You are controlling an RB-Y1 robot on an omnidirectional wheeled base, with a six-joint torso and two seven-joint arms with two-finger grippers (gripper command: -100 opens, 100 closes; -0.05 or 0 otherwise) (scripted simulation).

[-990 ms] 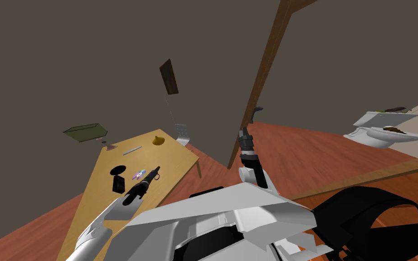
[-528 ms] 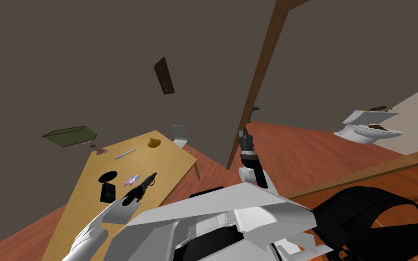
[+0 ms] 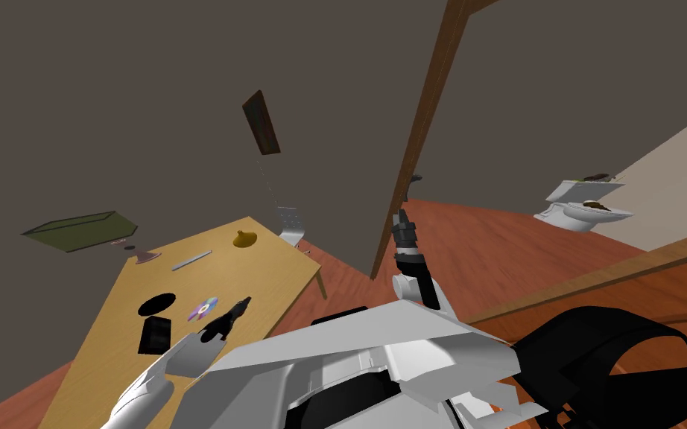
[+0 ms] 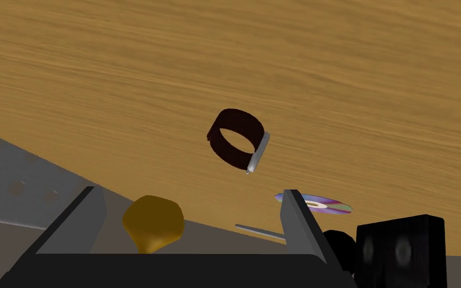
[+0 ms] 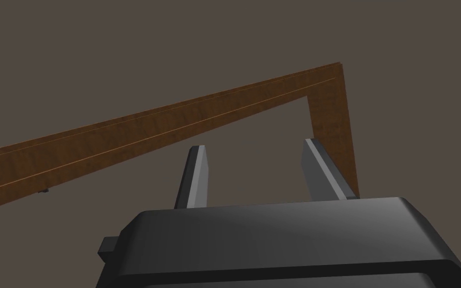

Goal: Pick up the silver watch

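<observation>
**Left gripper.** The left gripper (image 4: 189,190) is spread wide and holds nothing. It hangs over the wooden table (image 4: 324,75) with both fingers clear of the surface.

**Target.** The watch (image 4: 237,139) lies on the table just beyond the fingertips, apart from them and somewhat nearer the finger on the disc side. It reads as a dark brown band closed into a loop, with a flat silver case on one side of the loop. The opening of the loop faces the gripper.

**Handling – judgement.** The watch is probably light. The band is likely to flex under pressure, while the silver case is stiff and smooth and may slip between thin blades. Recommended hold: across the band next to the case, or one finger inside the loop and one outside. Close gently – a light loop may skate across the wood if only one finger touches it.

**Surroundings.** Farther out lie an iridescent disc (image 4: 314,204), a thin grey rod (image 4: 257,230), an ochre pear-shaped object (image 4: 153,227) and a black box (image 4: 399,247). All are apart from the watch.

**Right gripper.** The right gripper (image 5: 257,145) is raised beside the torso, fingers parted and empty.
</observation>
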